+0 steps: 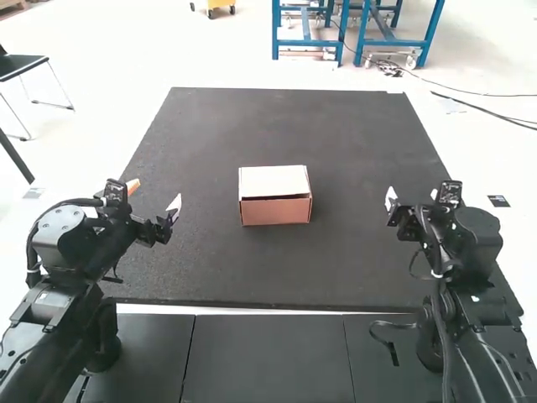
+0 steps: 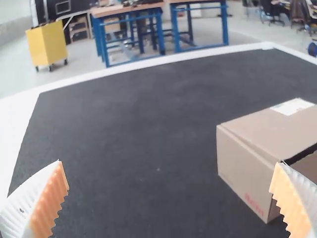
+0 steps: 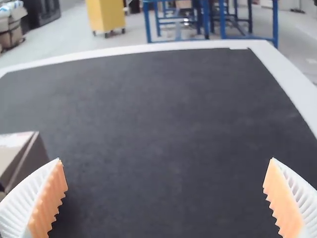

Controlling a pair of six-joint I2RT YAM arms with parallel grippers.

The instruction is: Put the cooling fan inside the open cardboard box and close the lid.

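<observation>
The box [image 1: 275, 195] sits with its lid down in the middle of the black mat [image 1: 210, 134]. The left fingers [image 2: 42, 203] and right fingers [image 3: 42, 198] are spread apart, empty, well apart from it on either side.

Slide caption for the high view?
Closed cardboard box centred on black mat, open left gripper and right gripper flanking it.
</observation>
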